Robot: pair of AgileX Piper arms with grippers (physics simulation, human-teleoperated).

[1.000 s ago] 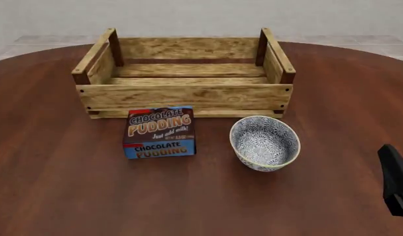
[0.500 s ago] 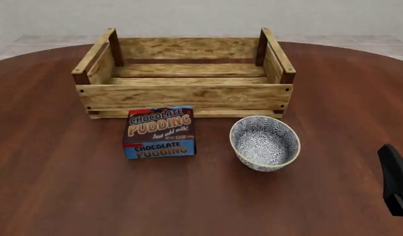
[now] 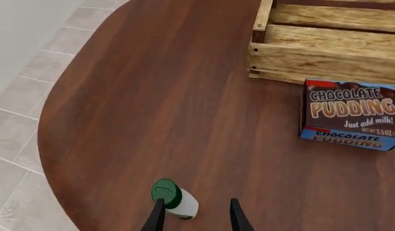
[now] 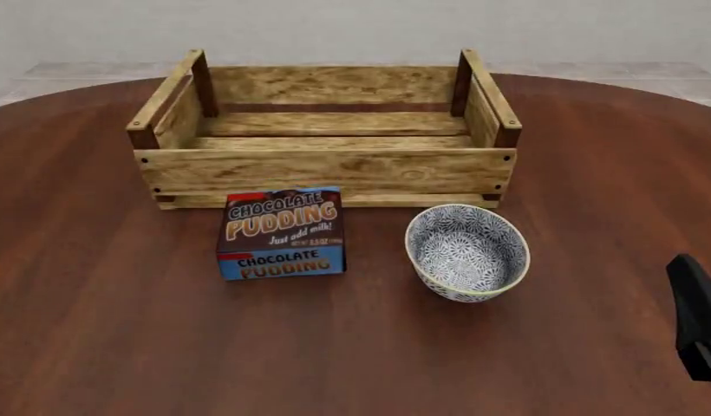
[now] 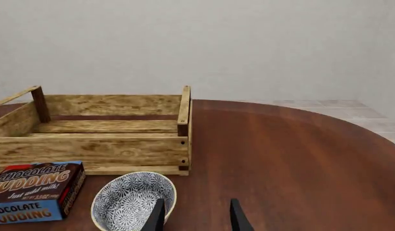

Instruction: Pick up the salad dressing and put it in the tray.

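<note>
Front view showed the table [image 4: 124,347] with the tray [image 4: 328,170] at the far middle, nothing visible in it. Pudding box [image 4: 282,232] sat just in front of the tray's near wall, patterned bowl [image 4: 468,251] beside it to the right. Only a dark piece of the right arm showed at the frame's right edge.

Task progress: nothing done as far as visible. Pick, carry and drop all remained.

Salad dressing [image 3: 175,198] appeared only in the left wrist view: near the table's left edge, well apart from the tray and box. White body, dark green cap facing the camera; looked upright seen from above, but tilt was hard to call. Label not visible from that angle.

Left gripper [image 3: 195,215] was spread, fingers apart and holding nothing; the bottle sat against the inside of one finger, off-centre in the gap, contact uncertain. Right gripper [image 5: 195,215] was also spread and empty, hovering near the bowl.
</note>
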